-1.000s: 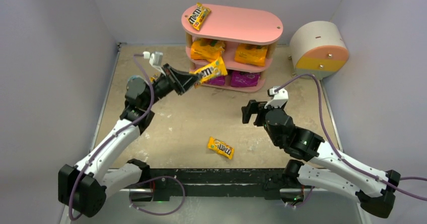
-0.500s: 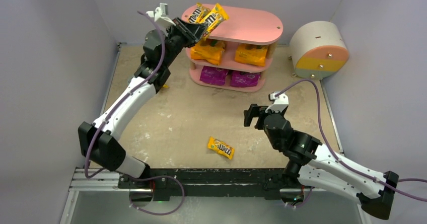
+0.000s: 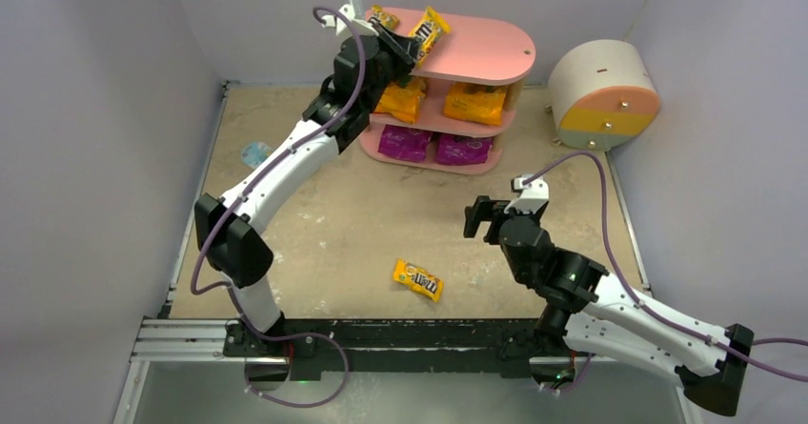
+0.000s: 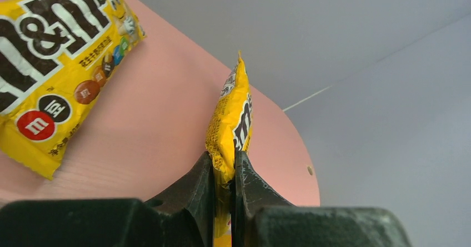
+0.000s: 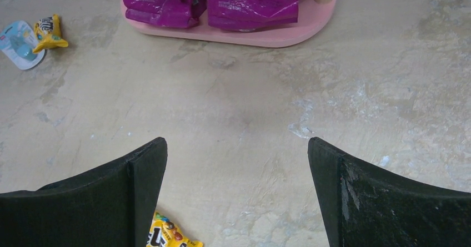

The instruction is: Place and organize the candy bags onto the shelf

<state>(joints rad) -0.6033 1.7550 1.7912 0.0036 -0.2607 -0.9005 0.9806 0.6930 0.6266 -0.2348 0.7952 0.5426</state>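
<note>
My left gripper (image 3: 404,47) is shut on a yellow M&M's packet (image 3: 428,34) and holds it on edge over the top board of the pink shelf (image 3: 476,50). The wrist view shows the packet (image 4: 231,116) pinched between the jaws of the gripper (image 4: 223,161), above the pink board (image 4: 161,119). A second M&M's packet (image 3: 384,16) lies flat on that board (image 4: 53,58). Two orange bags (image 3: 474,102) fill the middle tier, two purple bags (image 3: 464,148) the bottom tier. My right gripper (image 3: 476,219) is open and empty over the table. A third packet (image 3: 417,279) lies on the table.
The round cream drawer unit (image 3: 602,92) stands right of the shelf. A flat light-blue item (image 3: 255,152) lies at the left; the right wrist view shows it (image 5: 19,44) with a small yellow packet (image 5: 49,29) beside it. Grey walls close in on three sides.
My left arm has lifted the yellow packet from in front of the shelf up and to the right, over the top board. The right arm has barely moved.
</note>
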